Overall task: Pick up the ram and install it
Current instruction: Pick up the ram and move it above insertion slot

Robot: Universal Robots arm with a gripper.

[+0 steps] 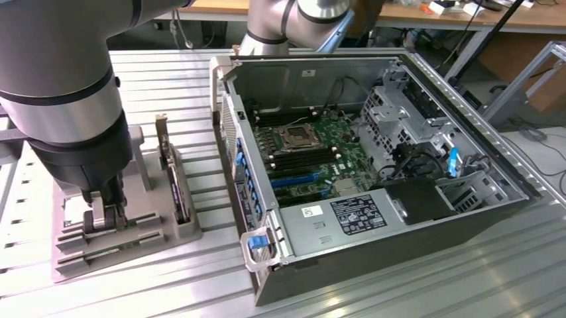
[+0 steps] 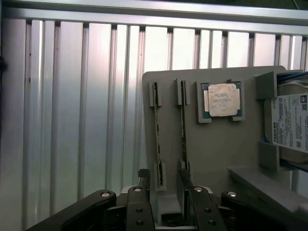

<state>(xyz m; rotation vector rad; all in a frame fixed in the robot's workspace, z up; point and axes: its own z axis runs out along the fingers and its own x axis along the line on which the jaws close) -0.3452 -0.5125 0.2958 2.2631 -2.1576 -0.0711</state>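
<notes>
The ram (image 2: 158, 130) is a thin stick standing on edge in a slot of the grey holder (image 2: 211, 144). A second, similar stick (image 2: 183, 125) stands in the slot beside it. My gripper (image 2: 163, 192) is open, just above the holder. Its dark fingers (image 2: 143, 185) straddle the near end of the first stick without touching it. In the exterior view the gripper (image 1: 109, 212) hangs over the holder (image 1: 181, 232) at the exterior view's left. The open computer case (image 1: 372, 218) sits to the right, with its motherboard (image 1: 314, 156) exposed.
A square silver processor chip (image 2: 223, 99) and a labelled hard drive (image 2: 291, 122) rest in the same holder. A dark expansion card (image 1: 179, 179) stands upright in the holder between the arm and the case. The slatted metal table (image 1: 159, 285) runs under everything.
</notes>
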